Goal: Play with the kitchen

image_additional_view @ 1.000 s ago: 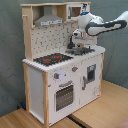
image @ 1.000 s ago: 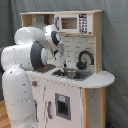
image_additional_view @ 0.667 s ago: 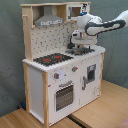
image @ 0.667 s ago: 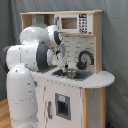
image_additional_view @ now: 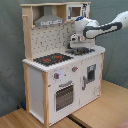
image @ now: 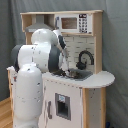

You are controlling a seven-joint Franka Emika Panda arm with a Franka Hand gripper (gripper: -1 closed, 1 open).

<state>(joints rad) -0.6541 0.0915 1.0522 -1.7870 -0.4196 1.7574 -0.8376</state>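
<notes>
Gripper: the gripper (image_additional_view: pixel 75 42) is being held low over the sink (image_additional_view: pixel 82 50) in the second exterior view; whether the fingers are parted or closed cannot be told, and nothing is seen being gripped.
Arm: the white arm (image_additional_view: pixel 102 28) is being extended from the second exterior view's right, across the counter, with the wrist bent downward. In the first exterior view the bulky arm (image: pixel 37 57) is being shown in front of the unit's left half, with the gripper visible beside it.
Sink: the basin (image: pixel 75 74) is being shown set into the rounded counter end, with the black faucet (image: pixel 83 59) arching just behind it.
Stovetop: the black stovetop (image_additional_view: pixel 52 59) with red burners is being shown beside the sink, well apart from the gripper.
Upper section: a grey hood (image_additional_view: pixel 49 20) is being shown above the burners; the small microwave (image: pixel 75 23) appears to sit beside it under the top shelf.
Front: the oven door (image_additional_view: pixel 63 96) is being shown closed below the stovetop.
Kitchen: the kitchen (image_additional_view: pixel 37 82) is being shown upright on a wooden floor (image_additional_view: pixel 100 117) before a grey backdrop.
</notes>
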